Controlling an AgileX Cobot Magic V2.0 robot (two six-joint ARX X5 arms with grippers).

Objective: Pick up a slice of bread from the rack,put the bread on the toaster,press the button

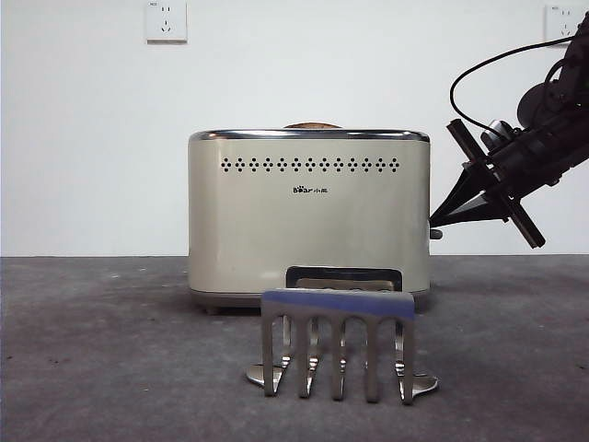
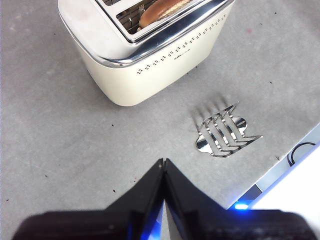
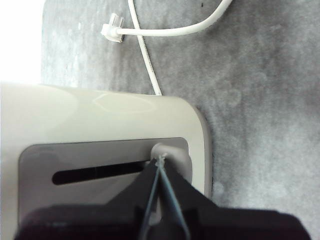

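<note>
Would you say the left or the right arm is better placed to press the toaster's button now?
Right. The right gripper, jaws shut, has its tip at the button on the toaster's narrow end. The left gripper hangs high, away from that end. The slice of bread already sits in a slot.

Low front, wrists overhead; toaster (image 1: 309,216) shared.

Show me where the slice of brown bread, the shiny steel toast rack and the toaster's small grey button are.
slice of brown bread (image 2: 162,9): left wrist view, on its domed crust in the toaster slot.
shiny steel toast rack (image 1: 337,305): front view, on the near plate's top bar.
small grey button (image 3: 161,150): right wrist view, on the knob at the jaw tips.
</note>
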